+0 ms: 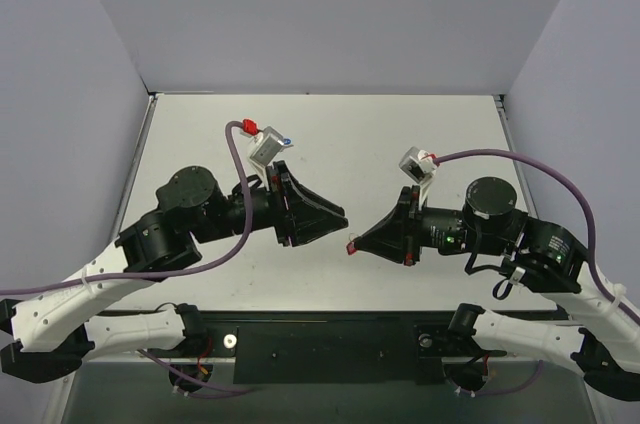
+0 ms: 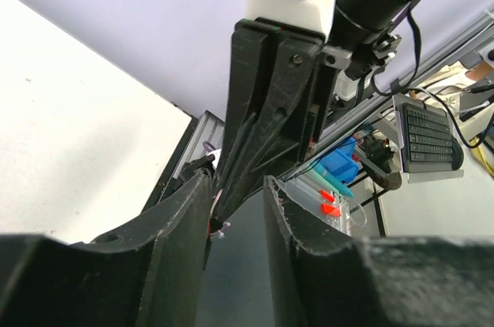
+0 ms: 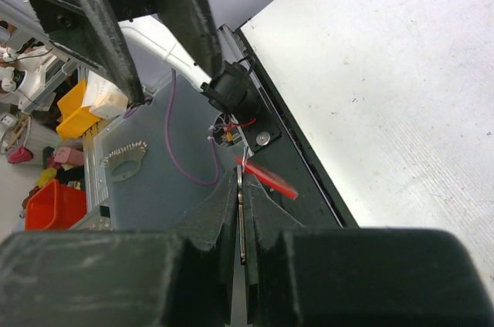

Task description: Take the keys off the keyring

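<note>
- Keyring – a thin metal ring with a small red oblong plastic tag [image 3: 266, 177] – sits at the very tip of the right gripper [image 3: 241, 185]. The tag sticks out sideways past the fingertips. From above it shows as a red speck [image 1: 352, 247] between the two arms, over the near middle of the white tabletop [image 1: 400, 134].
- A small silver metal key [image 3: 241, 217] shows edge-on as a thin bright strip in the slit between the right fingers. The ring's wire is too fine to follow, so I cannot tell where key and ring join.
- The right gripper is pinched nearly closed on that key, with only the strip's thickness between its black pads.
- The left gripper [image 2: 235, 188] stands parted, a moderate gap between its two black fingers [image 2: 181, 242], and nothing is clamped in it.
- In the left wrist view the right gripper's pointed tip reaches down into that gap, close to the inner face of the left-hand finger. A red fleck and a pale bit of metal show right there. Whether they touch the finger cannot be told.
- From above, the left gripper [image 1: 338, 215] and the right gripper [image 1: 362, 242] meet almost tip to tip – the left one a little farther from the bases.
- A purple cable [image 1: 243, 206] loops over the left arm.
</note>
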